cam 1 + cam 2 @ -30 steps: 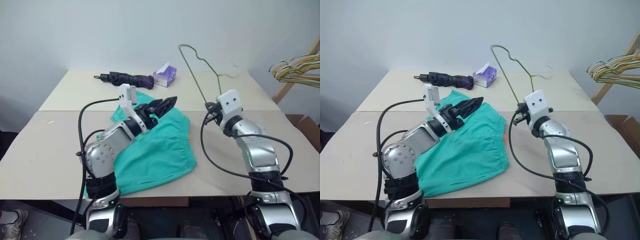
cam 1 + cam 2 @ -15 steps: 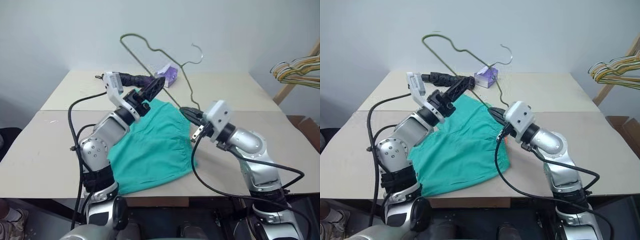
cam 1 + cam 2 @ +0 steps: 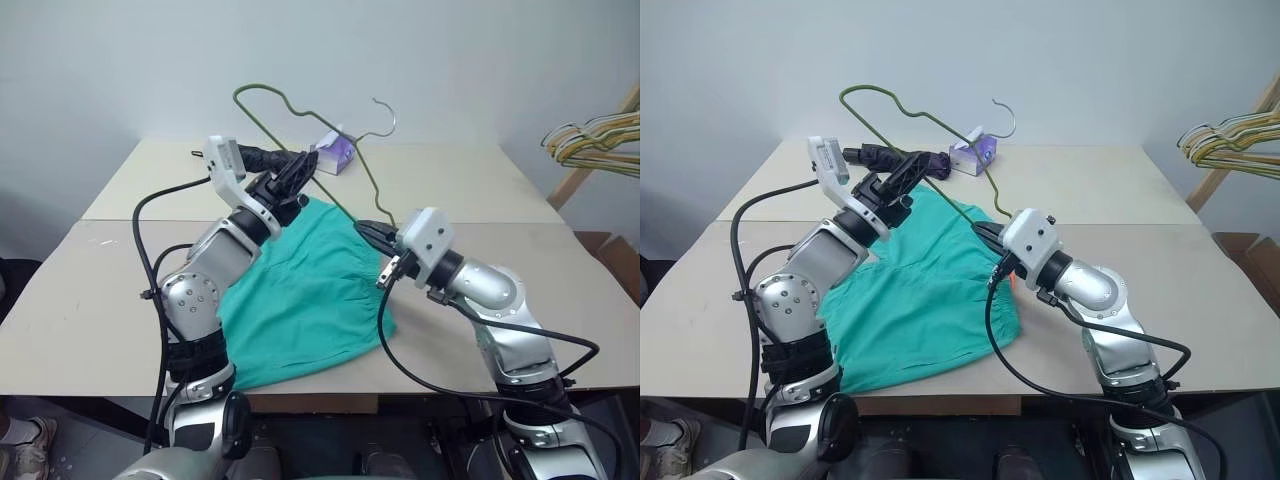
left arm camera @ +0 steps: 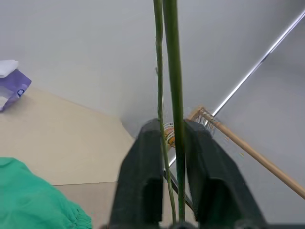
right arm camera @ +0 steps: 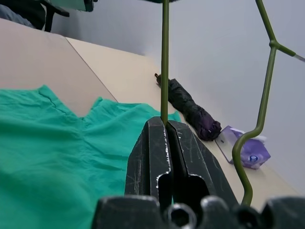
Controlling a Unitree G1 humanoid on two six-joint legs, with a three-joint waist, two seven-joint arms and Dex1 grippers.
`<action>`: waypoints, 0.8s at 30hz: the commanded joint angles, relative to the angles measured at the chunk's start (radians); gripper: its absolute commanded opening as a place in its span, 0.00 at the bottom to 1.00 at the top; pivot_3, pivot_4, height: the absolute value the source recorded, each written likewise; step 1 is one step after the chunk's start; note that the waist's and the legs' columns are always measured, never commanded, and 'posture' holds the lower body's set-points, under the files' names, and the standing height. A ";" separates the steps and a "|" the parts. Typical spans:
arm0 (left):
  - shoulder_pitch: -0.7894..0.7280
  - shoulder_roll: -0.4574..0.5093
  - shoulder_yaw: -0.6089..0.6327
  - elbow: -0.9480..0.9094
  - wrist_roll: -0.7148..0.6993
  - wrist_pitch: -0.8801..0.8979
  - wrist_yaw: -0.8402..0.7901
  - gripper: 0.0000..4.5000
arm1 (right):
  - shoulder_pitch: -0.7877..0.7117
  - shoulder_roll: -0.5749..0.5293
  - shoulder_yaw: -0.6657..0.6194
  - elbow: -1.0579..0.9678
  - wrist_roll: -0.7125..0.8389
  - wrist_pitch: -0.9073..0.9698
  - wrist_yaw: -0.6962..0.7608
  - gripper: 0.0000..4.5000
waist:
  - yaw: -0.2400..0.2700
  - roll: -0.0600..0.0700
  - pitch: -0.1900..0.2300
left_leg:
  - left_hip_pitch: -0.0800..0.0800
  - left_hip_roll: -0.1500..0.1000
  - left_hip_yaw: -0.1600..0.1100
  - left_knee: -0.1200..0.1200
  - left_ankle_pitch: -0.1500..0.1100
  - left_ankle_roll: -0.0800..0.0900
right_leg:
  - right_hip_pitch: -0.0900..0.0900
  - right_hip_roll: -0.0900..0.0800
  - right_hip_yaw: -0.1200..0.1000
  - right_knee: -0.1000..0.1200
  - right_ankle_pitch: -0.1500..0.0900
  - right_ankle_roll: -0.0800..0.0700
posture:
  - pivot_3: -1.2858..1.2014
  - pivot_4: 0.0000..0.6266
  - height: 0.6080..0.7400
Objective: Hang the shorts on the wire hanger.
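Note:
The teal-green shorts [image 3: 300, 290] lie flat on the near half of the table [image 3: 500, 190]. The thin wire hanger [image 3: 357, 137] is held in the air above them, tilted, with its hook toward the far side. My left gripper [image 3: 306, 164] is raised over the far edge of the shorts and is shut on one wire arm [image 4: 170, 71]. My right gripper [image 3: 363, 227] points left, just off the shorts' right edge. It is shut on the hanger's lower wire [image 5: 165, 57].
A folded dark purple umbrella [image 3: 890, 156] and a purple tissue box [image 3: 335, 150] lie at the back of the table. A bunch of yellow, green and white hangers [image 3: 590, 135] hangs on a wooden rack off the table's right side.
My right gripper swung the hanger left and back over the shorts. My left arm rose to it, and its fingers closed on the wire.

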 commanded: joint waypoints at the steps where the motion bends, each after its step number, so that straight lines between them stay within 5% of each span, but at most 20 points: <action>1: -0.009 0.003 -0.012 -0.012 -0.010 -0.026 0.018 0.01 | -0.024 0.007 -0.006 -0.006 -0.030 -0.037 -0.034 0.00 | 0.001 0.000 0.000 | 0.000 0.000 0.000 0.000 0.000 0.000 | 0.000 0.000 0.000 0.000 0.000 0.000 | 0.57 0.00 1.00; 5: -0.004 0.005 -0.032 -0.010 -0.001 -0.034 0.032 0.01 | -0.032 0.005 0.004 0.006 -0.082 -0.068 -0.058 0.00 | 0.001 0.000 0.000 | 0.000 0.000 0.000 0.000 0.000 0.000 | 0.000 0.000 0.000 0.000 0.000 0.000 | 0.57 0.00 1.00; 16: 0.012 0.052 -0.083 -0.021 0.065 -0.105 -0.054 0.00 | -0.033 -0.019 -0.006 0.012 -0.098 -0.173 -0.030 0.73 | 0.002 0.000 0.000 | 0.000 0.000 0.000 0.000 0.000 0.000 | 0.000 0.000 0.000 0.000 0.000 0.000 | 0.57 0.00 1.00; 20: 0.011 0.172 -0.087 -0.027 0.074 -0.131 -0.224 0.00 | -0.061 -0.057 -0.133 -0.034 0.230 0.135 0.099 0.99 | -0.002 0.000 0.000 | 0.000 0.000 0.000 0.000 0.000 0.000 | 0.000 0.000 0.000 0.000 0.000 0.000 | 0.57 0.00 1.00; 24: -0.012 0.320 -0.039 0.005 0.020 -0.132 -0.444 0.00 | -0.149 -0.206 -0.242 0.048 0.589 0.521 0.306 0.99 | -0.005 0.000 0.001 | 0.000 0.000 0.000 0.000 0.000 0.000 | 0.001 0.000 0.000 -0.001 0.000 0.000 | 0.56 0.00 1.00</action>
